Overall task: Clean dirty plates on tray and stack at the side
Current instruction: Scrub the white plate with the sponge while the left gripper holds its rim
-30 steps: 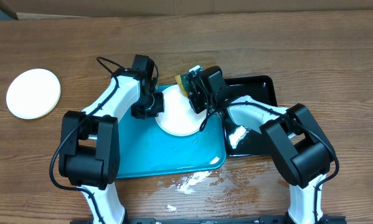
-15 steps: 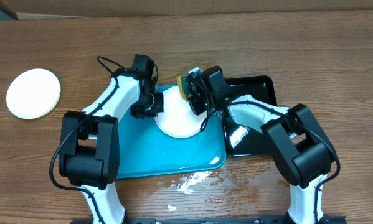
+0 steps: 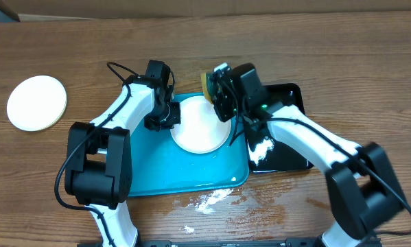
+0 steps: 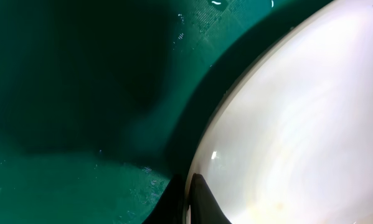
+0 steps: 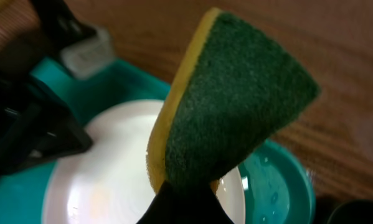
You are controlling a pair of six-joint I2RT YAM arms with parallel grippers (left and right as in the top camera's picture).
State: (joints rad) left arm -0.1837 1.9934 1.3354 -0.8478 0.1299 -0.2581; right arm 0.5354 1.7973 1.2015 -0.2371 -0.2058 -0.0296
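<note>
The turquoise tray (image 3: pixel 157 171) looks deep teal in the left wrist view. The white plate (image 3: pixel 195 134) is glossy, the other plate (image 3: pixel 36 103) white too. The sponge (image 5: pixel 236 106) is yellow with a dark green face. The black tray (image 3: pixel 291 92) shines. The tabletop (image 3: pixel 342 48) is brown wood grain with white streaks (image 3: pixel 208 199).

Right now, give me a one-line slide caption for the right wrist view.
The right fingers pinch a yellow-and-green sponge over the white plate on the turquoise tray.
</note>
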